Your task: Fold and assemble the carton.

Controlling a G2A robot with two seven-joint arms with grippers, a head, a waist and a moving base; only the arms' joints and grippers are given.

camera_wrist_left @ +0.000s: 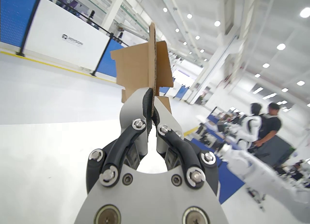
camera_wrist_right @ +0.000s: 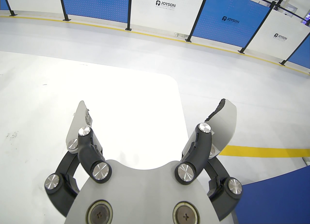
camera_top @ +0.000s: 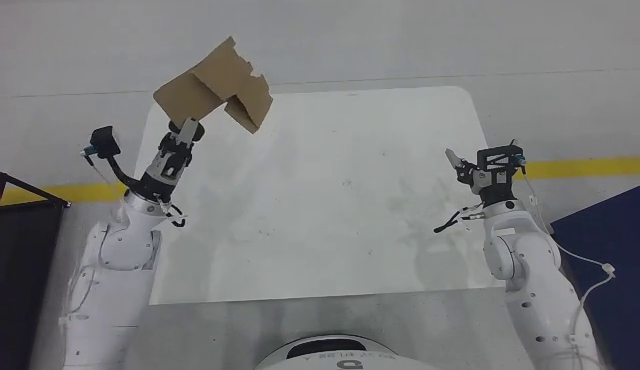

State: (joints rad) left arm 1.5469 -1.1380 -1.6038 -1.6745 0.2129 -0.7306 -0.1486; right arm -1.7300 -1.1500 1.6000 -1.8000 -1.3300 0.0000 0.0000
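1. Where it is held up off the white, round-cornered surface (camera_top: 360,220), the brown, partly folded cardboard carton (camera_top: 215,88) is seen over that surface's far left corner; part of it lies beyond the edge.
2. A thin panel edge of the carton is pinched between the dark pads (camera_wrist_left: 146,103) of the left end effector (camera_top: 186,128), which is closed on it; flaps are spread to both sides above the grip.
3. The right end effector (camera_wrist_right: 152,103) is held wide open near the surface's right edge; it is well apart from the carton.
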